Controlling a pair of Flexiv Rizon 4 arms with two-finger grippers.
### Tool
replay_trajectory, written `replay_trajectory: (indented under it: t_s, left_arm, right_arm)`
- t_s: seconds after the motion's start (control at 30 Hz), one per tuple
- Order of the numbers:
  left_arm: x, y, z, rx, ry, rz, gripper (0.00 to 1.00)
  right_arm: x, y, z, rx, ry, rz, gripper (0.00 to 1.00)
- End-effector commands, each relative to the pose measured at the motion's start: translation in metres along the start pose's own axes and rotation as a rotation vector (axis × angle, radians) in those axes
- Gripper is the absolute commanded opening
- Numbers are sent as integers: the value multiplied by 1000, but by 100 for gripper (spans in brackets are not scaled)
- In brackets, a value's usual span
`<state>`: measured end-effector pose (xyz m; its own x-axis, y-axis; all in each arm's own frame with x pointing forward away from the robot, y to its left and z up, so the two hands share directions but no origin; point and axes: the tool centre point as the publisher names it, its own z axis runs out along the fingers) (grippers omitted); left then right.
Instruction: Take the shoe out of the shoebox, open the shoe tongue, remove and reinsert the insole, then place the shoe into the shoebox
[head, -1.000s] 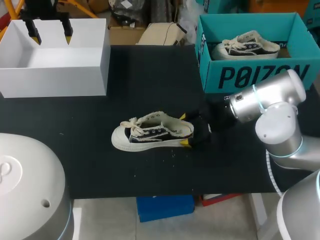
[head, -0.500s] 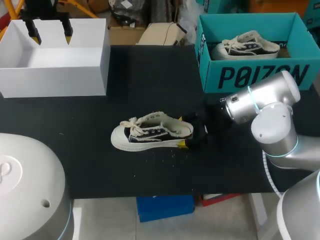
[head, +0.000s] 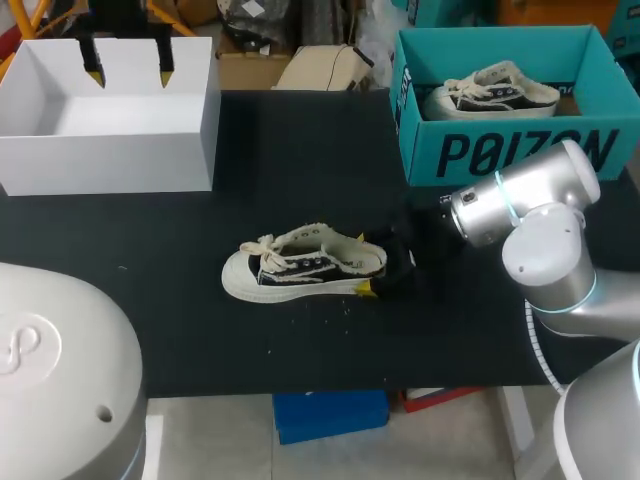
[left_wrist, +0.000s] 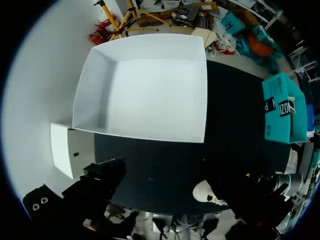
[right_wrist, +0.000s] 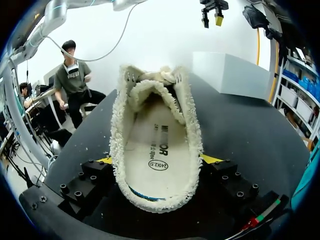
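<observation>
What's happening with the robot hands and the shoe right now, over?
Left gripper open, over white box. Right gripper shut on shoe heel. Teal shoebox holds another shoe.

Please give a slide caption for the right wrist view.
Right gripper shut on the shoe at its heel; insole visible inside.

White box (left_wrist: 150, 85) sits ahead of the hand (left_wrist: 150, 215) on the dark surface (left_wrist: 235, 125). Teal shoebox (left_wrist: 282, 112) is farther off and a shoe (left_wrist: 205, 192) nearer.
</observation>
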<state>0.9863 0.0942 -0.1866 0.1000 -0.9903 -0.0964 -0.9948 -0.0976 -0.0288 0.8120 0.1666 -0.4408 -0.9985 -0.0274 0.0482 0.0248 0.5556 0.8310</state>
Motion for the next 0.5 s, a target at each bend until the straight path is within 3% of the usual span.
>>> replay_trajectory:
  t_s: [0.03, 0.5]
  left_arm:
    - [26, 31, -5, 28, -30, 11, 100]
    - [99, 108, -7, 14, 57, 48, 100]
  right_arm:
    - [-1, -3, 5, 3, 1, 2, 0]
    - [-1, -3, 5, 3, 1, 2, 0]
